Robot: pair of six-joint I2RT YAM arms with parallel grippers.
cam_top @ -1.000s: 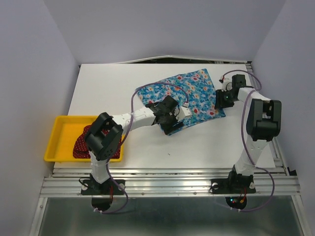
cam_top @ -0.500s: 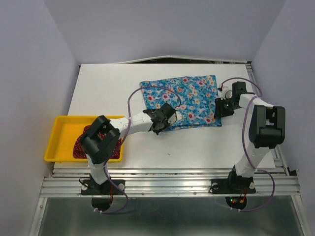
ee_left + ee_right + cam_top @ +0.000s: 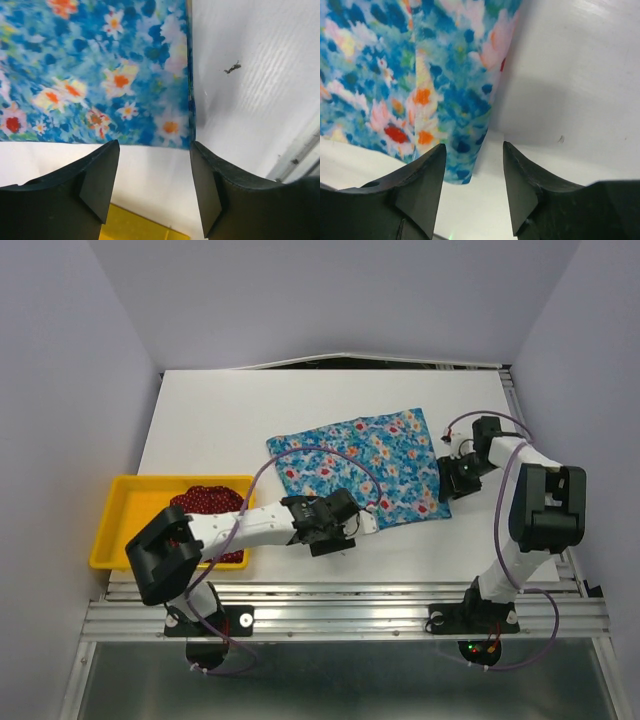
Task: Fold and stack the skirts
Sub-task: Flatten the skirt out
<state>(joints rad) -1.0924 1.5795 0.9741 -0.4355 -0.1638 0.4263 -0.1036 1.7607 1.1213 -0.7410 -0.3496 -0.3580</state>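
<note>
- Count: two skirts, one tray, two arms with one gripper each.
- The bright blue cloth skirt with red, orange and white flowers [image 3: 360, 460] lies spread flat on the white table [image 3: 220, 410], right of centre and turned at a slant to the table edges.
- The dark red dotted skirt [image 3: 205, 502] lies bunched in the yellow plastic tray [image 3: 110, 540] at the table's left near side, well apart from the blue one.
- The left gripper [image 3: 350, 525] sits low at the blue skirt's near edge. In the wrist view its jaws [image 3: 152, 150] stand wide apart and hold nothing, and the cloth's corner lies just beyond the fingertips.
- The right gripper [image 3: 450, 476] sits at the blue skirt's right near corner. In its wrist view [image 3: 474, 150] the jaws stand wide, and the corner's tip shows in the gap. Contact with the cloth cannot be told.
- A small dark speck [image 3: 231, 67] lies on the bare table beside the skirt's edge.
- The left arm's forearm crosses above the tray's right end.
</note>
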